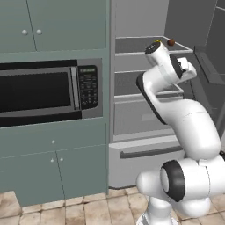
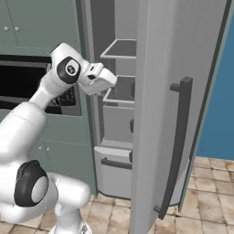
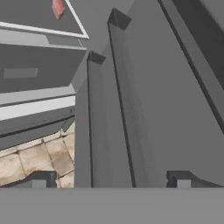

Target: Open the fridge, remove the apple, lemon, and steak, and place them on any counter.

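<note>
The fridge [image 1: 132, 118] stands open, showing grey shelves and a lower drawer. On its top shelf sits the dark red apple [image 1: 171, 42]. Beside it a sliver of the yellow lemon [image 1: 157, 41] peeks out from behind my wrist joint. My arm reaches into the fridge at middle-shelf height, near the open door [image 2: 155, 91]. In the hand view the pinkish-red steak [image 3: 57, 8] lies on a shelf at the top left, well away from my gripper [image 3: 111, 181]. Its fingertips [image 3: 41, 179] stand wide apart with nothing between them, facing the door's inner bins. The counter is out of view.
A grey-green cabinet with a microwave [image 1: 44, 92] stands left of the fridge. The open door with its long dark bar handle [image 2: 178, 141] hems me in on the right. Tan floor tiles [image 1: 88, 211] lie below, and a blue wall [image 2: 219, 91] is beyond the door.
</note>
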Controlling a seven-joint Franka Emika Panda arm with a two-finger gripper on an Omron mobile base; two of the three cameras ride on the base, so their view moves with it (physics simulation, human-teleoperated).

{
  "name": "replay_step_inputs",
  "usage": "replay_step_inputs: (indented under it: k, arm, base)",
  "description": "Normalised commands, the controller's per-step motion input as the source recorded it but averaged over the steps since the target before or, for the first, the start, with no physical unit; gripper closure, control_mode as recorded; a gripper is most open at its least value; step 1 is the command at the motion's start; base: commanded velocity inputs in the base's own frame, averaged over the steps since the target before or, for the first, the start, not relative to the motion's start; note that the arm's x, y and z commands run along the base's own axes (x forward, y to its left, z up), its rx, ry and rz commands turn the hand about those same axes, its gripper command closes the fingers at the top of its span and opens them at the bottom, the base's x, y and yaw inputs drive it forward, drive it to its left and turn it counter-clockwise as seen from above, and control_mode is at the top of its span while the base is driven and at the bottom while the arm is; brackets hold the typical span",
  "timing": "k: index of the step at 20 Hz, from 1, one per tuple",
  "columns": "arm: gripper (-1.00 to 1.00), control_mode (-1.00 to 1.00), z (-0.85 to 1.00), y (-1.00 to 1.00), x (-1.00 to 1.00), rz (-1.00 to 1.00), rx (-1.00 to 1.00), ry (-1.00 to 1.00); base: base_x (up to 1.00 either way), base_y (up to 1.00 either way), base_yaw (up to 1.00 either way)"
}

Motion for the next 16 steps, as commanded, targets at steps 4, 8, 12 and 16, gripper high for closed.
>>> replay_step_inputs:
  k: [4,8,12,16]
  arm:
    - [-1.0,-1.0,-0.11,-1.0,0.64,-0.01,0.0,0.0]
    - [-1.0,-1.0,0.0,-1.0,0.39,-0.05,0.0,0.0]
    - [-1.0,-1.0,0.0,-1.0,0.02,-0.08,0.0,0.0]
    - [-1.0,-1.0,0.0,-1.0,-0.04,-0.09,0.02,0.03]
  base:
    - [0.0,0.0,0.0]
    - [0.0,0.0,0.0]
    - [0.0,0.0,0.0]
    - [0.0,0.0,0.0]
